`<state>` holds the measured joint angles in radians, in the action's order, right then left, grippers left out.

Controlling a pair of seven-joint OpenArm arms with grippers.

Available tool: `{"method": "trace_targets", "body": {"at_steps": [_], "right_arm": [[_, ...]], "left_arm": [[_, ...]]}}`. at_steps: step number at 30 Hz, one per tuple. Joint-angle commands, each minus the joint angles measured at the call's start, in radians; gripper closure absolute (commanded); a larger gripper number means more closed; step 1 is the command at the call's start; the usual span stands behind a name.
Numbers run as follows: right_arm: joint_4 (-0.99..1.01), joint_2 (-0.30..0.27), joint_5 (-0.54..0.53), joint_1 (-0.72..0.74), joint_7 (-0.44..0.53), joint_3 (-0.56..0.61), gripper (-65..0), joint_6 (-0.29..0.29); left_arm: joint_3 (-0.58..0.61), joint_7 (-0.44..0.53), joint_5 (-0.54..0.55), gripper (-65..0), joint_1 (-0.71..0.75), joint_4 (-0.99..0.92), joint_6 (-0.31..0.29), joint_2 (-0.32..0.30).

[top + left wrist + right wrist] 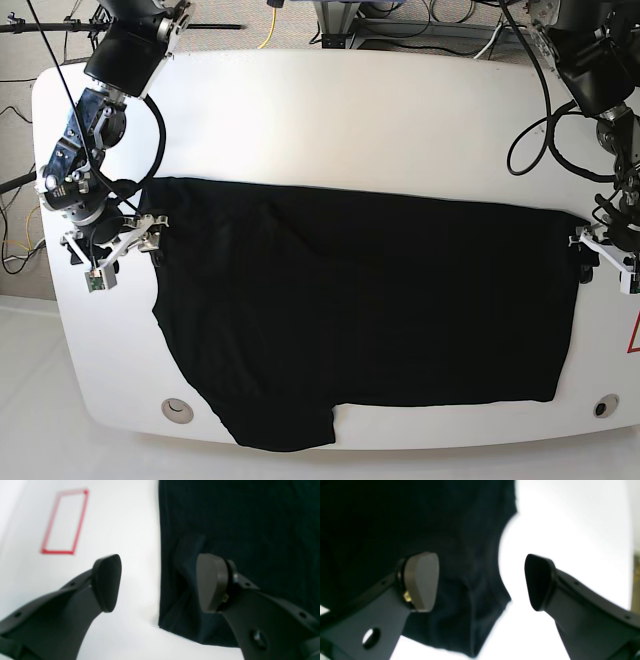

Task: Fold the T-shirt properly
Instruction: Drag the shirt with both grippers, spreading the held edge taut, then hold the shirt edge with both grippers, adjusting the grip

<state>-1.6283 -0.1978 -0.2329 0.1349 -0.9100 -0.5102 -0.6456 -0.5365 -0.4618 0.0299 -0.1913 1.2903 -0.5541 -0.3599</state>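
Left fingers (107, 582) spread wide, released, gripping nothing: one pad over bare white table (125, 517), the other pad over black cloth, straddling the straight side edge of the T-shirt (237, 517). Soft ridge of cloth rising between the pads, just beside the inner one; contact with it cannot be told from the blurred wrist view. Beyond the outer pad, a red tape rectangle (65, 521) on the table, well apart from the shirt edge.

Right fingers (421, 581) likewise parted and released, holding nothing: one pale pad above dark cloth, the other dark pad above bare table. Between them a curved cloth edge with a few lengthwise folds, running down to a loose corner near the bottom of the right wrist view.

From the base view, left gripper (598, 255) at the shirt's edge on that view's right side, right gripper (125, 240) at the upper corner on that view's left side. T-shirt (360, 310) lying mostly flat across the middle of the table (330, 110), a broad black rectangle spanning nearly from one gripper to the other. Lower left part bulging out toward the front rim, one flap reaching close to the table edge. Faint wrinkles near the upper middle. Two round holes (177, 407) near the front corners of the table. Cables (420, 20) on the floor behind the far edge.
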Motion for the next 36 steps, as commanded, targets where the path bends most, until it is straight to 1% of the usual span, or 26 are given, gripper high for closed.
{"method": "trace_targets", "body": {"at_steps": [1,5,9,11,19,21,25,36], "right_arm": [[-0.076,-0.005,-0.02,-0.06,0.011,0.01,-49.9,0.004],[-0.098,0.002,-0.026,-0.102,0.017,0.014,-49.2,0.008],[-0.094,0.008,-0.024,-0.127,0.021,0.01,-48.6,0.01],[-0.066,0.004,-0.022,-0.142,0.019,0.008,-48.1,0.003],[-0.012,0.004,-0.013,-0.152,0.031,0.002,-47.5,0.004],[0.003,0.006,-0.018,-0.164,0.071,0.019,-47.6,0.006],[0.021,0.007,-0.014,-0.169,0.098,0.027,-47.8,0.009],[0.113,0.009,0.024,-0.148,0.16,0.047,-48.4,0.013]], "left_arm": [[0.009,0.027,0.036,-42.3,0.034,0.062,-0.026,-0.017],[0.015,0.041,0.044,-41.2,0.067,0.086,-0.035,-0.012],[0.017,0.047,0.043,-40.5,0.096,0.09,-0.03,-0.008],[0.004,0.05,0.04,-39.6,0.125,0.069,-0.02,-0.013],[-0.001,0.034,0.04,-37.3,0.148,0.047,-0.018,-0.013],[-0.011,0.047,0.024,-38.9,0.159,0.014,-0.017,-0.013],[-0.014,0.056,0.025,-40.5,0.162,-0.009,-0.018,-0.01],[0.004,0.079,0.022,-40.9,0.153,-0.037,-0.011,-0.008]]}}
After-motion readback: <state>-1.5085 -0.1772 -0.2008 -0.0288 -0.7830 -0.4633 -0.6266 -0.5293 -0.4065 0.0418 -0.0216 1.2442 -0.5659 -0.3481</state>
